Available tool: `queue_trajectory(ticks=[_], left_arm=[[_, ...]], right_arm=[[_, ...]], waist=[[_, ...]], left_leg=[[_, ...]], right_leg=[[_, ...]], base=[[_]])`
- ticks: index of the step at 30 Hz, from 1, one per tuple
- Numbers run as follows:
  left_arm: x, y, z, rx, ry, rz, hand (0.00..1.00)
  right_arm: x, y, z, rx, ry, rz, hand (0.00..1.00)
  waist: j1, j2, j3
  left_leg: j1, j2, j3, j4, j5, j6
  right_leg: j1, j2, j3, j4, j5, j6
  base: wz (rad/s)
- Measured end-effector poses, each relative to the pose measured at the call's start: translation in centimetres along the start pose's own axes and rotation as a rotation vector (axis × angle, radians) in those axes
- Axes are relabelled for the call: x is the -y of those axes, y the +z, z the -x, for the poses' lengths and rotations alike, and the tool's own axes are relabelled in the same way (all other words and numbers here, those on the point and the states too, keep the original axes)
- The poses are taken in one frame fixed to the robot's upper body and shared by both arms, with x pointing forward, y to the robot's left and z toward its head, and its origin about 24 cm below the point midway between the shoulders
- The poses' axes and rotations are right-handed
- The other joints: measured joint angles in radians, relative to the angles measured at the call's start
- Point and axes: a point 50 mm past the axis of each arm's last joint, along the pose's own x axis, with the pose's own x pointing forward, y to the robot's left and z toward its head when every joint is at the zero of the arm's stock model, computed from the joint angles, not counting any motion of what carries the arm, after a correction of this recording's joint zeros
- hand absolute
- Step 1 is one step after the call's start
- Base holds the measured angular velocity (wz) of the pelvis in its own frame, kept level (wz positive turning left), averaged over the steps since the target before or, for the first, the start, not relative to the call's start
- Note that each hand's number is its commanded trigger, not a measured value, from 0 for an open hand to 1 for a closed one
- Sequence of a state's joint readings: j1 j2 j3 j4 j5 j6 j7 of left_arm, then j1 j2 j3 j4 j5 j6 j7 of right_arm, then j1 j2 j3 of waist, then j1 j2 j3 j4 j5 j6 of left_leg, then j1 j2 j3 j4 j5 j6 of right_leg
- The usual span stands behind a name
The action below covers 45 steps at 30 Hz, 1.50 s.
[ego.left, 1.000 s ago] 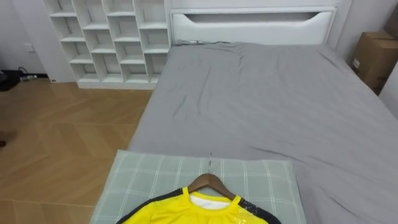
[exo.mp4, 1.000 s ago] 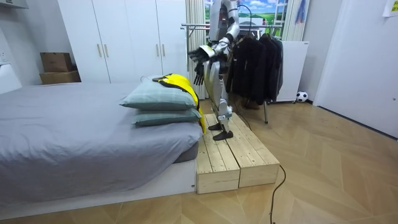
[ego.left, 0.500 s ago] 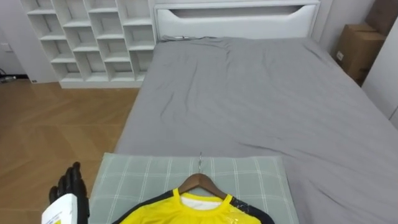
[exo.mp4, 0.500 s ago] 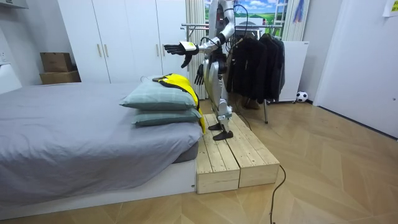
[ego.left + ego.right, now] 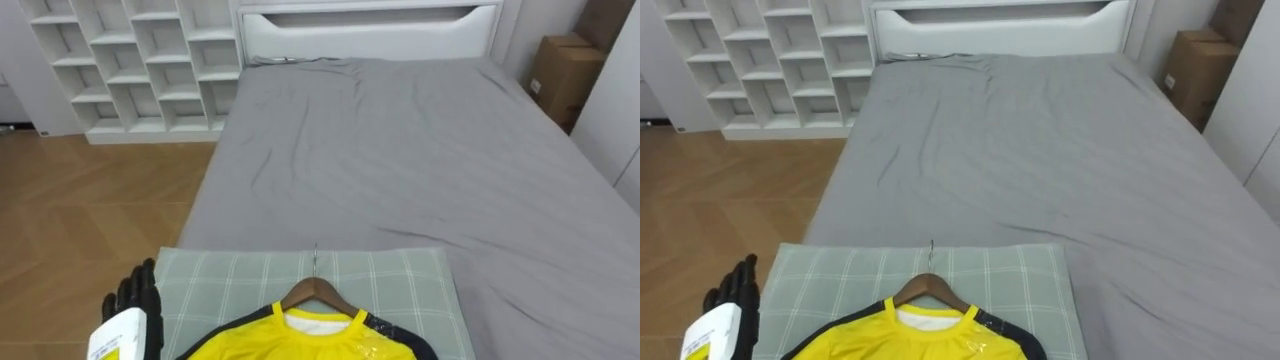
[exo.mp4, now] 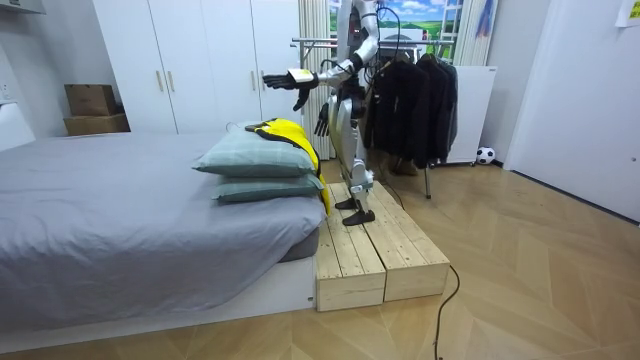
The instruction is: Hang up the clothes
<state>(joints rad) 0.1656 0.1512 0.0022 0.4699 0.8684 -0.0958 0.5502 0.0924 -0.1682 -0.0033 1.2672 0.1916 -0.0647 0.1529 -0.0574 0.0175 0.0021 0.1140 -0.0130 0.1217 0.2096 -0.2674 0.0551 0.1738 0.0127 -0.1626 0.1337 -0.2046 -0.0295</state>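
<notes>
So far nothing has been hung. The yellow shirt (image 5: 300,342), already on its wooden hanger (image 5: 318,294), lies untouched on the checked pillow (image 5: 220,285) at the near end of the bed (image 5: 400,150). The left hand (image 5: 138,298) is held out in the air beside the pillow's left edge, its fingers straight and empty. The right hand (image 6: 322,120) hangs by the robot's hip. Gripping the hanger, lifting it and carrying it to the rail (image 6: 318,42) of dark clothes (image 6: 410,95) behind the robot all remain.
</notes>
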Motion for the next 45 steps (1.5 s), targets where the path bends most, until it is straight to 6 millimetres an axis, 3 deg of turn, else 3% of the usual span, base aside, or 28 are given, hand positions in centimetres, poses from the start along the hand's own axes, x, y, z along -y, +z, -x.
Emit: queue_trajectory(ticks=[7,22,37,45], left_arm=[[0.9,0.5,0.3,0.010,-0.064,-0.041,0.00],[1.4,1.3,-0.1,0.021,-0.120,-0.054,0.00],[0.0,2.2,-2.9,0.045,-0.074,-0.097,0.00],[-0.7,2.7,-4.0,0.058,-0.044,-0.095,0.00]], right_arm=[[-0.1,0.2,0.1,0.024,-0.001,0.005,0.00],[-0.3,0.4,0.0,0.034,-0.005,0.036,0.00],[0.0,0.4,0.1,0.031,-0.019,0.042,0.00],[0.3,0.4,0.1,0.031,-0.034,0.057,0.00]], waist=[[-0.023,-0.003,-0.0038],[-0.051,-0.008,0.0001],[-0.053,-0.003,0.0025],[-0.051,-0.011,-0.0017]], left_leg=[[0.003,0.000,0.005,0.009,0.001,0.001],[0.011,0.002,0.019,-0.002,0.002,0.001],[0.013,0.000,0.028,-0.006,0.004,0.001],[-0.024,0.001,0.033,-0.005,0.013,0.002]], right_leg=[[0.002,-0.007,0.007,0.001,0.000,0.000],[0.003,-0.005,0.025,0.003,0.001,0.000],[-0.002,-0.006,0.033,0.000,0.001,0.000],[-0.049,-0.004,0.046,0.003,0.007,0.000]], base=[[-0.01],[-0.02],[0.00],[-0.01]])
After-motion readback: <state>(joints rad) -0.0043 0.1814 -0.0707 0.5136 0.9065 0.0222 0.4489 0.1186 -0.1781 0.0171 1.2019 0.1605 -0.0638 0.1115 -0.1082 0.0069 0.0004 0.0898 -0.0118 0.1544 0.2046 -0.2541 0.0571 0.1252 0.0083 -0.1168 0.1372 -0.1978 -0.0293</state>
